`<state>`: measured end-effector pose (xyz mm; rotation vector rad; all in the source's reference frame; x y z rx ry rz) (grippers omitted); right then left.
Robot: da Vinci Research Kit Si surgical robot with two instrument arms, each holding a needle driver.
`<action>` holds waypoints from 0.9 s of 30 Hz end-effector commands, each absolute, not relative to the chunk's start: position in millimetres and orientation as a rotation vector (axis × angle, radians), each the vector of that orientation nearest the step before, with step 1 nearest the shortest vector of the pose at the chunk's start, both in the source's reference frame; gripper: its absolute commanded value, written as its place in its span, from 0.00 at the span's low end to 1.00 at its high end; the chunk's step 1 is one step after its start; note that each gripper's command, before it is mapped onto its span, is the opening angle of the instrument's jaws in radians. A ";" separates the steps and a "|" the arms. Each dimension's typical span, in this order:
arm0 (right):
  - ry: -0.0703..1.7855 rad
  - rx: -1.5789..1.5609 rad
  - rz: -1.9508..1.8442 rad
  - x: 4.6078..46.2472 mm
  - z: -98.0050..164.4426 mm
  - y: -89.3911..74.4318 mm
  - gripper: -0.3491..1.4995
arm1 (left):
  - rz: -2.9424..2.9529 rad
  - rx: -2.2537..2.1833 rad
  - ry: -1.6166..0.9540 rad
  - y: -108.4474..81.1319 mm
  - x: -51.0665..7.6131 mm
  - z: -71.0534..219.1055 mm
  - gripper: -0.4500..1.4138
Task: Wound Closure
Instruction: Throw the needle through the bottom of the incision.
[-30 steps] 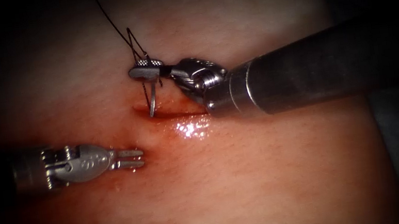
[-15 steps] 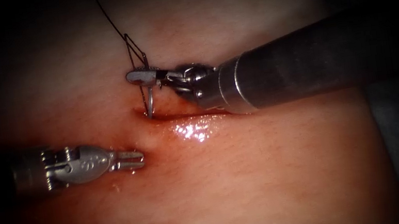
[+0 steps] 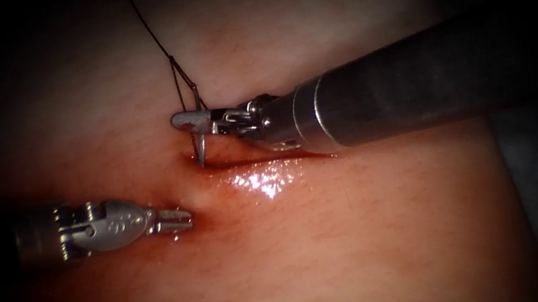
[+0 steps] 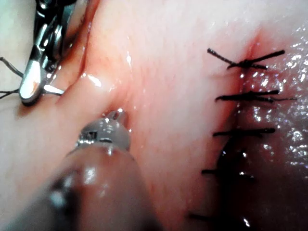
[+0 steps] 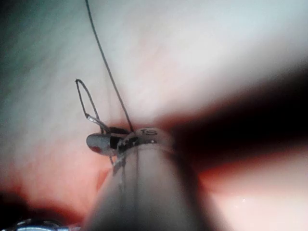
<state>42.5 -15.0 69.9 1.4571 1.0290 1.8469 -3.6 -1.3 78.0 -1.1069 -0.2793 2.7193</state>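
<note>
Here, right end effector [image 3: 198, 119] gripping needle [image 3: 200, 146], tip entering tissue [image 3: 364, 229]

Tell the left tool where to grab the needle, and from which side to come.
A judgement: take the needle by its tip where it comes out of the skin below the cut, coming from the endoscope view's left. The needle hangs steeply, going in at the cut's left end; the right tool holds its upper part, with thread trailing above. The left pincer, holding nothing, lies left and below.

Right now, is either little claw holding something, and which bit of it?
The right tool grips the needle near its thread end, its tip at the cut. The left tool holds nothing.
</note>
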 end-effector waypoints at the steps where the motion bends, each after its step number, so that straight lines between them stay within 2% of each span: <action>1: 1.019 1.486 1.851 43.3 70.1 -15.4 0.00 | 2.719 -1.108 -0.279 -1.4 -4.2 78.7 0.20; 16: 0.936 1.541 1.872 43.3 68.4 -17.0 0.00 | 2.717 -1.108 -0.286 -1.0 -4.0 78.5 0.19; 18: 0.959 1.538 1.873 43.3 68.4 -16.7 0.00 | 2.717 -1.108 -0.285 -1.0 -4.0 78.5 0.19; 21: 1.100 1.395 1.881 42.8 69.2 -15.3 0.00 | 2.711 -1.103 -0.289 -1.2 -3.9 78.2 0.19; 22: 1.182 1.315 1.851 42.3 69.6 -14.4 0.08 | 2.734 -1.128 -0.269 -1.1 -3.8 77.9 0.19; 24: 1.241 1.185 1.827 41.3 70.1 -13.3 0.40 | 2.739 -1.209 -0.229 -0.7 -3.4 77.5 0.19; 26: 1.254 1.134 1.826 40.4 70.6 -12.6 0.54 | 2.739 -1.259 -0.213 -0.2 -3.1 77.1 0.19; 27: 1.268 1.085 1.810 39.9 70.9 -12.2 0.57 | 2.739 -1.274 -0.198 0.0 -3.0 77.0 0.19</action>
